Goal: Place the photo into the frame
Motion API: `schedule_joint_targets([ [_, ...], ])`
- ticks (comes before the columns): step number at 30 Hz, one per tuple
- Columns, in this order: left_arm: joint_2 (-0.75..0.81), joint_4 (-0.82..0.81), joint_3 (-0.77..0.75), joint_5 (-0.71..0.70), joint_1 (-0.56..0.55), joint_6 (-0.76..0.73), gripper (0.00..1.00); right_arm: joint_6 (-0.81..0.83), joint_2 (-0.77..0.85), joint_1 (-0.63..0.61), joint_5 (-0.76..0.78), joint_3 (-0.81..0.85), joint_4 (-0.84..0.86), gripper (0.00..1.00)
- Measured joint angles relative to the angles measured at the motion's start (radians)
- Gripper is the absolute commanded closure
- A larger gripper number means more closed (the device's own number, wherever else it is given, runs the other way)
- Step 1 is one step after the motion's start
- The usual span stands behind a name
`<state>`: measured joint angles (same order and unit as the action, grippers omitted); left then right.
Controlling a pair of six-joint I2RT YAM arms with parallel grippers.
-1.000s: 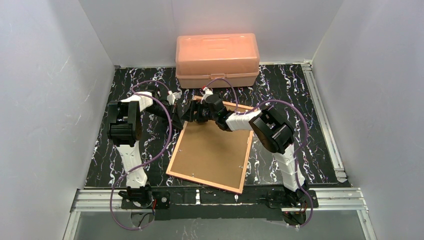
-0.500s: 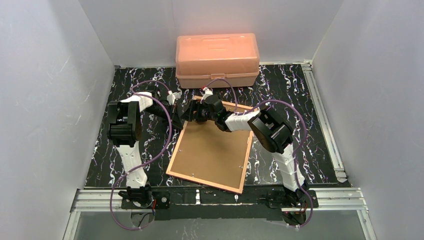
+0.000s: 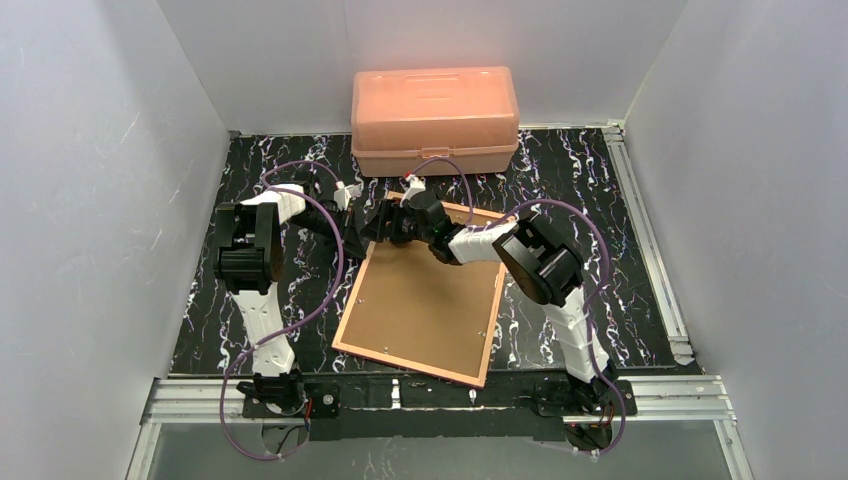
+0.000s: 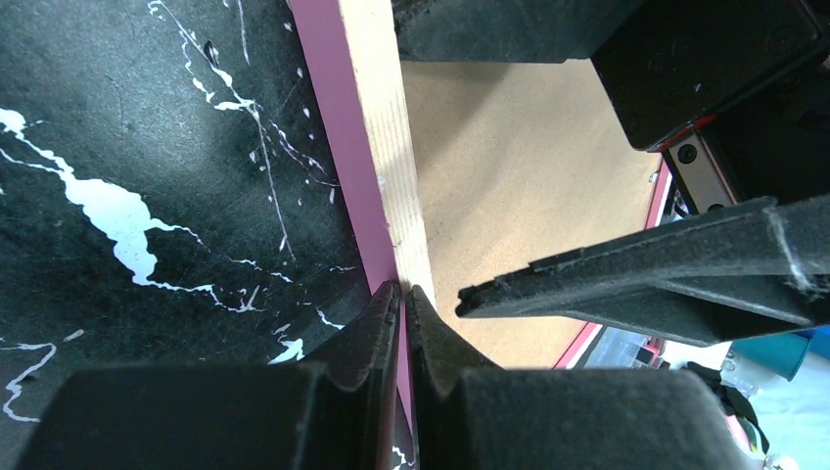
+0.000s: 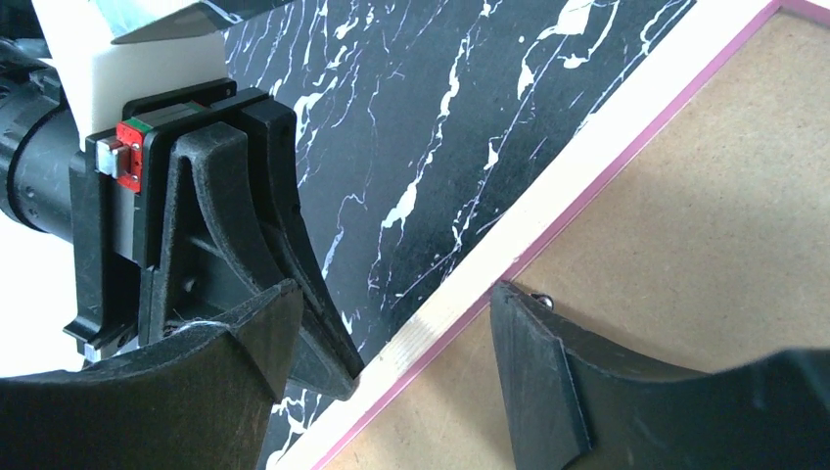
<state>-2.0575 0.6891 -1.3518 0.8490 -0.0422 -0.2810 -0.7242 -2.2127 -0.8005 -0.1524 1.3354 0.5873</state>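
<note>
Large pink-edged rectangular picture frame (image 3: 405, 366) lies face down at worktop (image 3: 600, 220) centre, its brown backing board (image 3: 420, 300) facing up. Left end effector (image 4: 403, 294) has its fingers pressed together, tips against the frame's left edge near its middle. Right end effector (image 5: 391, 294) has its fingers apart, straddling that same edge: one finger over the black marble-pattern worktop, the other over the board. Salmon-pink plastic lidded box (image 3: 435, 120) sits at the far side, apart from the frame.
</note>
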Motion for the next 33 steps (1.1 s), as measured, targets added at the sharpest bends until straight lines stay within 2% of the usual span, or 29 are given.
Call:
schedule_joint_targets([
  [11,0.002,-0.001,0.002,0.002,0.0,-0.011,0.96,-0.011,-0.008,-0.007,0.027,0.002,0.019,0.22],
  [16,0.002,0.0,0.002,0.002,0.0,-0.012,0.96,-0.01,-0.002,-0.007,0.027,-0.016,0.045,0.19],
  [26,0.003,0.0,0.002,0.002,0.0,-0.015,0.96,0.001,0.122,-0.004,0.027,-0.143,0.043,0.18],
  [33,0.004,0.0,0.003,0.002,0.0,-0.015,0.96,-0.004,0.116,-0.004,0.026,-0.147,0.037,0.18],
])
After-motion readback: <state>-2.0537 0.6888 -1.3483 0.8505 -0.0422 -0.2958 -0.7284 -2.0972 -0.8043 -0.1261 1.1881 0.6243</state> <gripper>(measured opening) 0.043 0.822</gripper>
